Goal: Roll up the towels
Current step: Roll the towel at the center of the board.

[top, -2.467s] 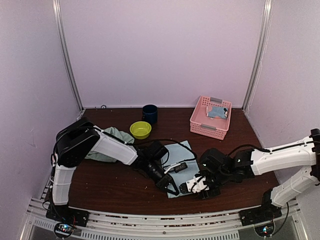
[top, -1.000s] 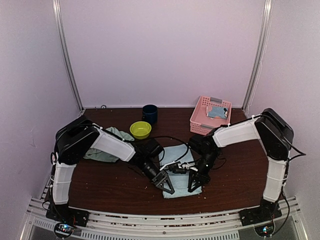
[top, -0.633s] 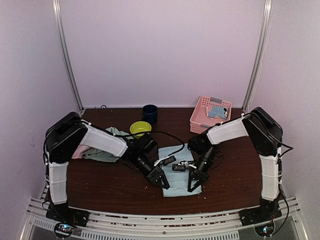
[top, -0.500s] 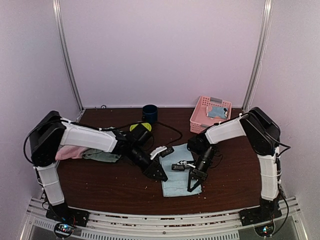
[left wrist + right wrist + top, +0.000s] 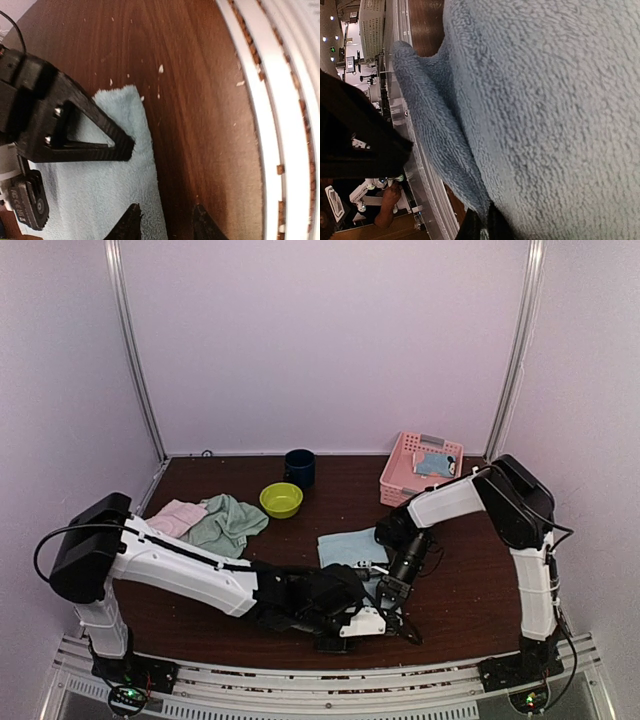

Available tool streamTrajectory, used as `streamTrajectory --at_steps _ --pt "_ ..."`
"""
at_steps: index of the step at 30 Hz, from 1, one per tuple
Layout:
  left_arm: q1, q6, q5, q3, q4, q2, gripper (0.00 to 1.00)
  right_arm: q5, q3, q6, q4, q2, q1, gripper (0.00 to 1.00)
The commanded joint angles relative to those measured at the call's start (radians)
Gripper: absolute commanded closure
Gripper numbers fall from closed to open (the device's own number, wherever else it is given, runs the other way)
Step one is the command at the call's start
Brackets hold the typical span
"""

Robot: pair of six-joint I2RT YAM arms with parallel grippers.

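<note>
Pale blue towel [image 5: 345, 545] flat just below frame centre on surface [image 5: 470, 600]. Jaws of left gripper [image 5: 165, 227] parted astride lower hem; right gripper [image 5: 388, 592] tip presses cloth, grip state unclear. Likely best: pinch hem level at both corners, roll tight, even.

We see soft, even light with a lilac cast. Around the pale blue towel [image 5: 345, 545] shadows are faint; close up its pile is sharp, and the rail [image 5: 280, 125] to its right glares pale.
</note>
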Motion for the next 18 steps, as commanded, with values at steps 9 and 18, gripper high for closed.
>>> streamTrajectory --at_steps 9,18 --pt "0.008 0.115 -0.212 0.081 0.005 0.147 0.60 0.256 -0.029 -0.023 0.119 0.139 0.013 1.00" --pt "0.001 0.131 -0.211 0.070 -0.032 0.186 0.71 0.234 -0.011 -0.047 0.086 0.144 0.012 1.00"
